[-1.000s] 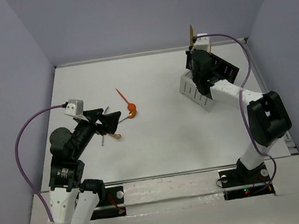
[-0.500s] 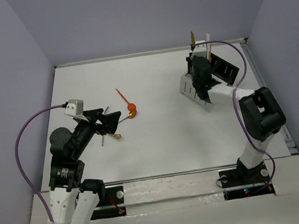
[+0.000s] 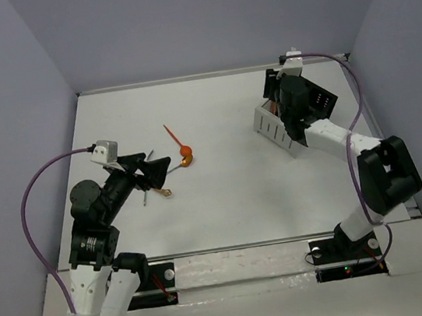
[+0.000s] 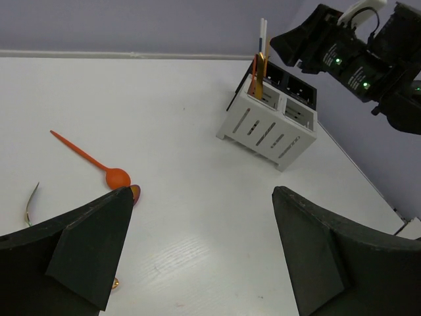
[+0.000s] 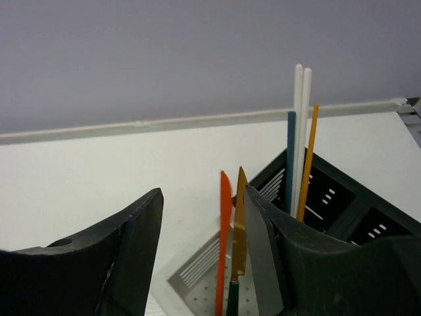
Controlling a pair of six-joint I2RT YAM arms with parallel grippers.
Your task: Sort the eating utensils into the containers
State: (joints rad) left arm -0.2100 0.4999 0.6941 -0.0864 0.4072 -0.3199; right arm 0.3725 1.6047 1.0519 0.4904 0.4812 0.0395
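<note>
Release seems done: the right gripper (image 5: 204,197) has its fingers apart over the white caddy (image 3: 273,127), with the gold knife (image 5: 239,224) upright inside. Best lift straight up without knocking it. The left gripper (image 4: 200,217), open and empty, hovers well apart from the caddy, near the spoon (image 4: 117,176).

The table (image 3: 241,201) has a plain white, matt top with a faint grain, and it fills the bottom of a small enclosure. Three walls stand around it: the back wall (image 3: 199,18), the left wall (image 3: 1,117) and the right wall (image 3: 407,12). All three are smooth and of a pale grey-violet colour. A thin light strip (image 3: 184,78) runs along the foot of the back wall, where it meets the table. At the near edge a pale, slightly shiny band (image 3: 240,254) goes from side to side, and a white board (image 3: 255,305) lies in front of it. The light is soft and even, and the shadows on the table are weak.
</note>
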